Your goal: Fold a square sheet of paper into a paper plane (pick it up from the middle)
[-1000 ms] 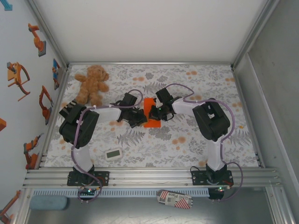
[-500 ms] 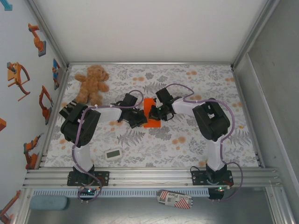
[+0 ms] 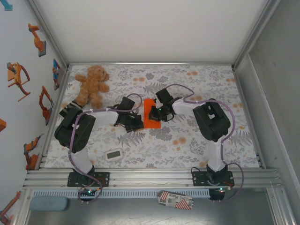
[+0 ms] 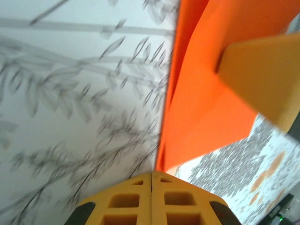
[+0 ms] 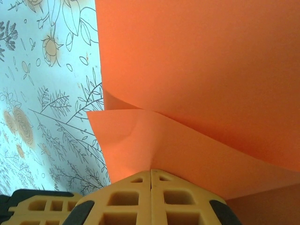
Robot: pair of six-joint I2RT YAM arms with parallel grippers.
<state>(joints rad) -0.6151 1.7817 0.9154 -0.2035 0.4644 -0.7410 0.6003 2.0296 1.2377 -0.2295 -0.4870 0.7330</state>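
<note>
**Top view.** The orange sheet of paper (image 3: 149, 118) lies near the middle of the flowered tablecloth (image 3: 187, 136) and reads as an upright rectangle, taller than wide. The left gripper (image 3: 136, 123) sits just beside the sheet at its 8 o'clock corner. The right gripper (image 3: 156, 112) rests over the sheet's 3 o'clock side. A teddy bear (image 3: 92, 84) sits at 10 o'clock from the paper, well apart. A small white timer (image 3: 113, 154) lies at 7 o'clock.

**Left wrist view.** The left gripper (image 4: 152, 180) has its yellow jaws pressed together with nothing between them. A corner of the sheet of paper (image 4: 201, 122) ends just ahead of the tips at 12 o'clock; whether it touches them cannot be told. The sheet shows at least two layers. One yellow finger (image 4: 262, 75) of the right gripper bears on the paper at 2 o'clock.

**Right wrist view.** The right gripper (image 5: 151, 174) also has its jaws closed, the tips meeting over the sheet of paper (image 5: 211, 70). A creased flap spreads from the tips toward 10 o'clock. The tablecloth (image 5: 47, 93) shows at 9 o'clock.
</note>
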